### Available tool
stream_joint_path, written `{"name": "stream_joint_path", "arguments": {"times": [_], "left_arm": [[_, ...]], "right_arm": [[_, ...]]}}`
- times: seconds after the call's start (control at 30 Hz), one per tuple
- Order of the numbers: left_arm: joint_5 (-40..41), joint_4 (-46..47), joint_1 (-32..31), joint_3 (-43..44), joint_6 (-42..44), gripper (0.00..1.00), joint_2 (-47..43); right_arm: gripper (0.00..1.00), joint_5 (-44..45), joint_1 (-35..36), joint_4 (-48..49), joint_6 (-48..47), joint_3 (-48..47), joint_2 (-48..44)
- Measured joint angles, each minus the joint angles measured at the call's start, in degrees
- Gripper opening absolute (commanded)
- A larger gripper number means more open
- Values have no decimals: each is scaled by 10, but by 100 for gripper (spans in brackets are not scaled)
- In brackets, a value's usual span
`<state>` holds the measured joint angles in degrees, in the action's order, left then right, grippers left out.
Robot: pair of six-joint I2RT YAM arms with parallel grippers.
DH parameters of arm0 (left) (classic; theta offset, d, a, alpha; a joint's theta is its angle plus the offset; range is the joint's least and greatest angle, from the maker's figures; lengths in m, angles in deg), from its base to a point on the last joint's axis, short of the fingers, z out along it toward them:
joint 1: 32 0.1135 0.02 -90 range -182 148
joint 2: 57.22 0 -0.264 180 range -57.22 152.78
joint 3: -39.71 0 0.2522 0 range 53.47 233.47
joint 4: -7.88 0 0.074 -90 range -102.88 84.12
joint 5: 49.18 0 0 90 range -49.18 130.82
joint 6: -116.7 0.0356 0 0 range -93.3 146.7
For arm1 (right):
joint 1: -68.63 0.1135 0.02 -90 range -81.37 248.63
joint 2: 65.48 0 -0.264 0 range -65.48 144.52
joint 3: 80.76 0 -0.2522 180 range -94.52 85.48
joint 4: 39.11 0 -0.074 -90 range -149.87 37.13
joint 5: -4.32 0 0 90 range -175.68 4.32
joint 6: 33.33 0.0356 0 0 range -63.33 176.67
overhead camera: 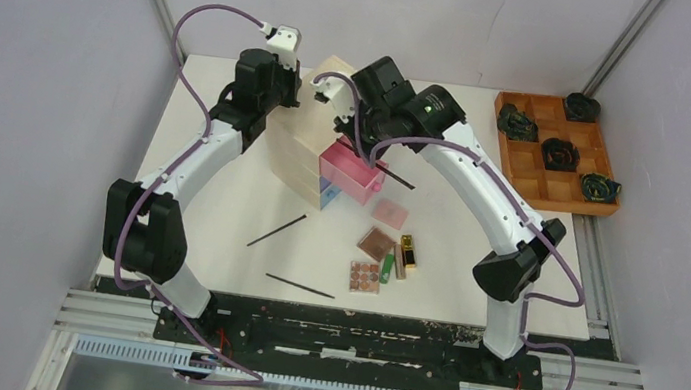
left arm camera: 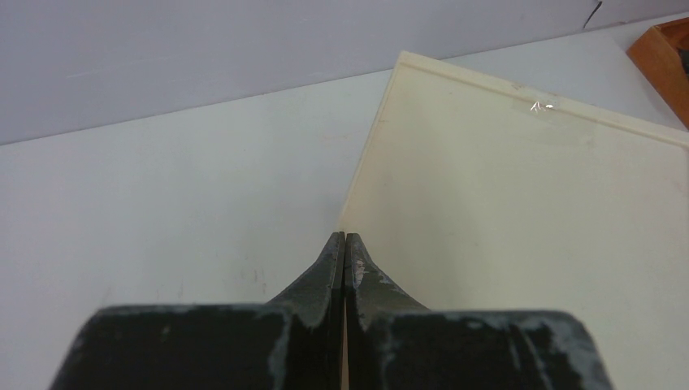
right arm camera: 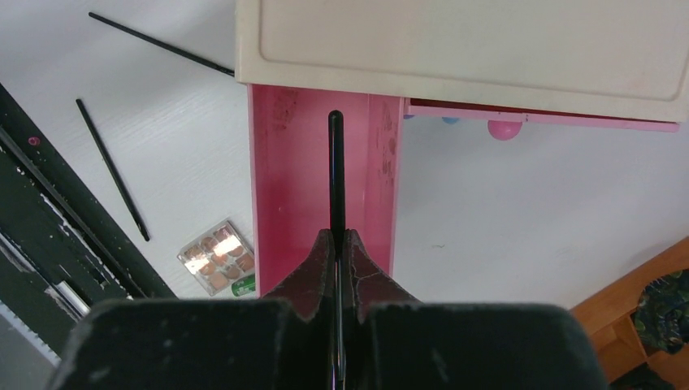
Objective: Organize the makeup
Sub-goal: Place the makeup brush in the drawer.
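Makeup stick [right arm camera: 335,175], thin and black, is pinched in our closed right gripper [right arm camera: 337,236] over the open pink drawer [right arm camera: 280,187], so we judge stowing underway: next we lower it lengthwise inside and release.

Bright, even light falls from overhead in all views, and shadows are faint and soft-edged. The table [overhead camera: 220,199] washes out near white in the top view. Glare whitens the palette [right arm camera: 216,258] at lower left of the right wrist view. The left fingers [left arm camera: 321,280] and right fingers [right arm camera: 313,272] blur at frame bottom, while the stick [right arm camera: 335,162] is sharp beyond them.
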<state>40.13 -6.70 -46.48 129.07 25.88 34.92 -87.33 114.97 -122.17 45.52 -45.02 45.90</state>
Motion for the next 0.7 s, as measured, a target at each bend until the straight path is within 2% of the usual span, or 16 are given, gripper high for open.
{"name": "stream_joint_path", "arguments": {"times": [0.33,0.7], "left_arm": [[0,0,0,0,0,3,0],[-12,0,4,0,0,3,-1]], "right_arm": [[1,2,-2,-72,-17,-79,38],[1,0,-3,-127,-27,-112,82]]}}
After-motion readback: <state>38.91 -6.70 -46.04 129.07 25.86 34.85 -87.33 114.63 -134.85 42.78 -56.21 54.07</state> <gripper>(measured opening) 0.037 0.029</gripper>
